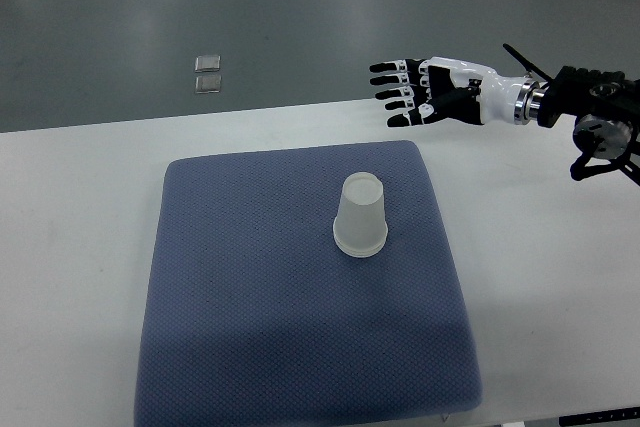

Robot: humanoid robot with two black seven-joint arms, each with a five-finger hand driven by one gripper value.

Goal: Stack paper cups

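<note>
Two small square clear plastic pieces (209,73) lie on the grey floor at about eleven o'clock from the middle of the picture, one just beside the other, beyond the far edge of the white table (70,217); on that table a blue-grey square fabric mat (250,347) with rounded corners fills the middle and near part. Near the mat's centre, slightly toward one o'clock, stands a white translucent paper cup (360,215), upside down, its narrow closed base upward and its wide rim on the fabric; whether it is one cup or several nested cannot be told, and nothing shows inside or on top of it. At about two o'clock from the cup, well apart from it, the black-and-white robotic right hand (425,93) hovers over the table's far edge, its arm entering from the right side; its fingers (392,82) are stretched out straight and slightly spread, pointing toward nine o'clock, holding nothing.
</note>
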